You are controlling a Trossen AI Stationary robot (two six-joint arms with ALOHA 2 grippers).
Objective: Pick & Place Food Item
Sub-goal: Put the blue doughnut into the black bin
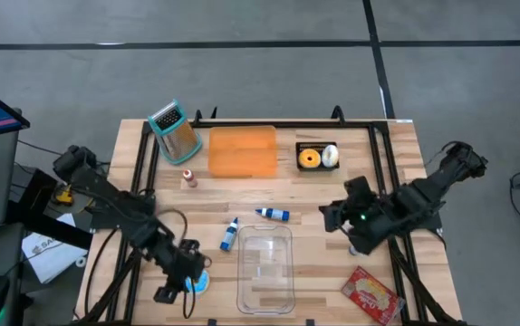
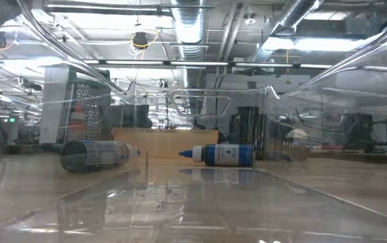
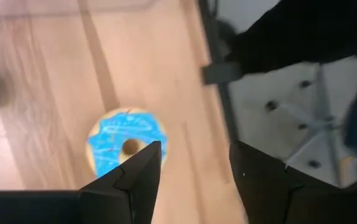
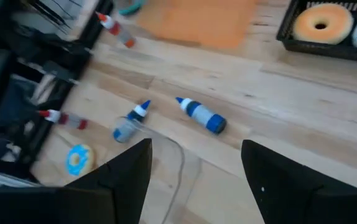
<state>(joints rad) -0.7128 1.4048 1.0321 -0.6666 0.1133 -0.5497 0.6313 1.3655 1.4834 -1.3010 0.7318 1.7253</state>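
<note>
A blue-frosted donut (image 3: pixel 127 148) lies flat on the wooden table near its front left corner (image 1: pixel 202 282). My left gripper (image 3: pixel 194 168) hovers over it, open and pointing down. One finger (image 3: pixel 142 171) stands over the donut's edge and the other beside it over bare wood; in the high view the gripper (image 1: pixel 186 279) sits just left of the donut. My right gripper (image 4: pixel 197 168) is open and holds nothing, above the table right of centre (image 1: pixel 334 217). A black tray (image 1: pixel 318 145) at the back holds an orange donut (image 1: pixel 309 158) and a white item (image 1: pixel 331 156).
A clear plastic bin (image 1: pixel 264 267) stands at the front centre. Two blue bottles (image 1: pixel 274 214) (image 1: pixel 230 234) lie behind it. An orange cutting board (image 1: pixel 242 150), a grater (image 1: pixel 174 131) and a small red-capped bottle (image 1: pixel 188 178) are farther back. A red packet (image 1: pixel 372 295) lies front right.
</note>
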